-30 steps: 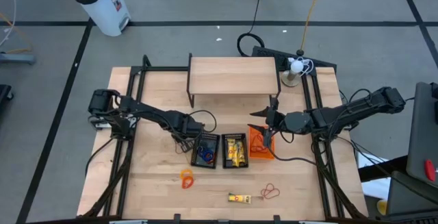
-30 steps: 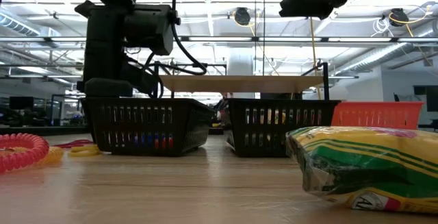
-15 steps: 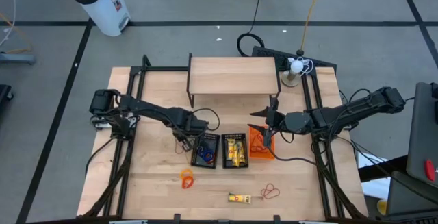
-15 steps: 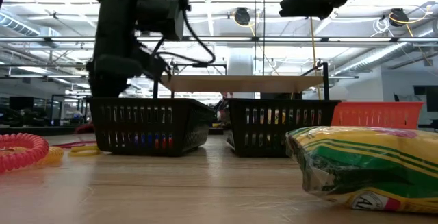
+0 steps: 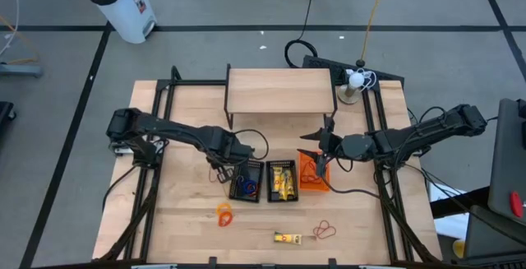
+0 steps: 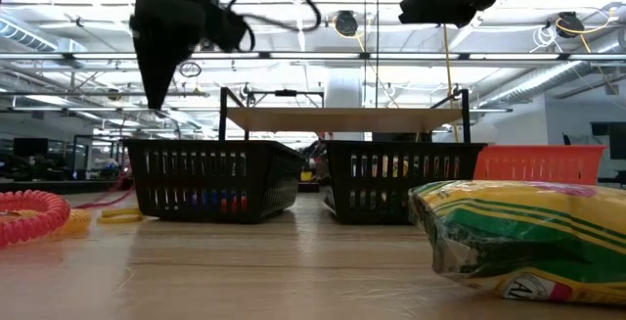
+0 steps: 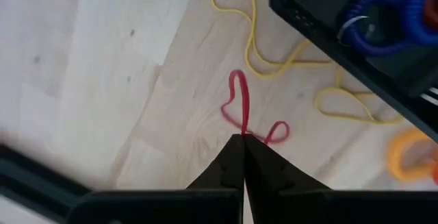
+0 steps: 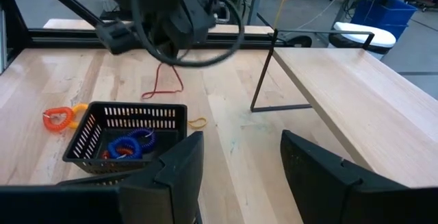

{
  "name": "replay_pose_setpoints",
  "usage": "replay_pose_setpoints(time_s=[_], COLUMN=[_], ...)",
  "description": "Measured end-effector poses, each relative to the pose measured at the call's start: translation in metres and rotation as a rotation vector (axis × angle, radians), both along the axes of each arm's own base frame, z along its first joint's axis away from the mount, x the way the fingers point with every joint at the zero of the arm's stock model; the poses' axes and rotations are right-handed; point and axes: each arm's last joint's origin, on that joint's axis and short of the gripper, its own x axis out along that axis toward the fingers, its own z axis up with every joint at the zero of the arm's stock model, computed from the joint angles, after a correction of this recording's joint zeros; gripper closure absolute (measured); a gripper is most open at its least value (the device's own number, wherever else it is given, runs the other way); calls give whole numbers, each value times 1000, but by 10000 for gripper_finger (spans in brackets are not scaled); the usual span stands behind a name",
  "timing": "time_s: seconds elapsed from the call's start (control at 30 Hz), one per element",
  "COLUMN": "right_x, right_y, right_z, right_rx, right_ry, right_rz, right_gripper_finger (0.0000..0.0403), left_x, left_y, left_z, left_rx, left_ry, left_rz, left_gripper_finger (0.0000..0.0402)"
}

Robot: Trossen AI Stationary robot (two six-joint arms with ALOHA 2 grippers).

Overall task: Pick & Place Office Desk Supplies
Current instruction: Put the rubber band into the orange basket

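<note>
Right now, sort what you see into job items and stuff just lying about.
Job:
- red rubber band, pinched in the shut left gripper
- yellow rubber band
- orange coil
- crayon packet
- two black baskets
- orange bin, with the open right gripper above it

Lying about:
- wooden shelf
- white waste bin on the floor

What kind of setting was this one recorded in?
Probably a robotics lab or open workshop hall. The wooden table sits inside a dark metal frame on a grey floor marked with tape lines; cables trail across that floor, and the low view shows ceiling trusses with strip lights.
</note>
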Motion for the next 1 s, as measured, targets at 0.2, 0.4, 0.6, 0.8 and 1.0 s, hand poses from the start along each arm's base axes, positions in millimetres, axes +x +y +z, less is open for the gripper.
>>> replay_pose_setpoints(time_s=[0.2,0.4,0.6,0.8,1.0], right_x=[0,0,0,1,0], right_y=[0,0,0,0,1], right_z=[0,0,1,-1,-10], right_rx=[-2,-3,-12,-15,-39], right_ry=[-2,-2,-3,-50,-223], right_rz=[1,1,5,9,47], right_gripper_finger=[220,220,220,220,220], left_x=[4,10,13,14,25], left_y=[-9,-15,-17,-16,-18], left_z=[40,81,121,158,181], left_rx=[41,77,91,150,143], left_ry=[-50,-199,-364,-543,-750], left_rz=[-14,-37,-62,-89,-183], left_gripper_finger=[401,401,401,401,401])
